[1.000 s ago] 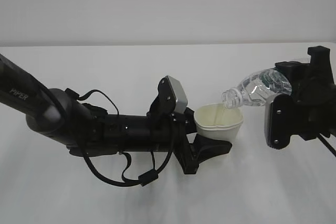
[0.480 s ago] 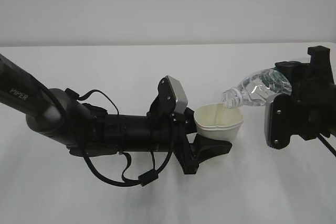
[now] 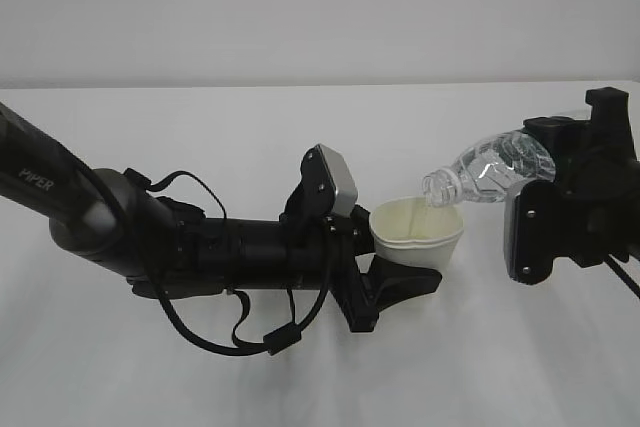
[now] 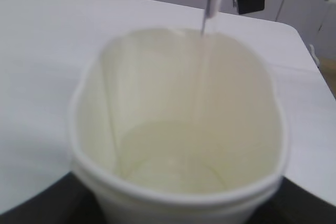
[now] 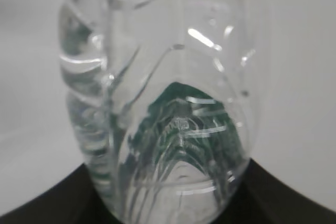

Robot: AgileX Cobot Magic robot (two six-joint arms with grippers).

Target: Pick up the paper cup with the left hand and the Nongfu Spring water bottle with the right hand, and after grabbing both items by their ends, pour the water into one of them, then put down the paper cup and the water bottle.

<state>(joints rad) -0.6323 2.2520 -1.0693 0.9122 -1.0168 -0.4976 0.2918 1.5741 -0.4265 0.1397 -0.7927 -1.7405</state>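
nearest to us, the left hand (image 3: 395,272), a black robot arm with "piper" lettering and looped cables, lies almost level above the white table (image 3: 200,387), reaching toward the small cream-white tapered paper cup (image 3: 415,235). we see its silver-grey block (image 3: 336,181) just behind the cup, and its black two-finger claw clamped on the cup's lower end, squeezing the rolled rim into an oval. the cup is held upright, clear of the table.

in the left wrist view we look straight into the paper cup (image 4: 178,129): the water (image 4: 170,163), a clear colourless liquid, pools in its bottom, and a thin stream falls from above onto the cup's far inner wall.

just beyond and above the cup's rim, we see the nongfu spring water bottle (image 3: 487,169), a small clear ribbed plastic bottle with a dark green label band, tilted with its capless neck down over the cup's far rim. the right hand (image 3: 560,162), a black arm with a silver-grey plate, stands on the far side of the cup, its claw closed around the bottle's base end. the right wrist view shows the bottle's crumpled clear wall (image 5: 163,129) filling the frame.
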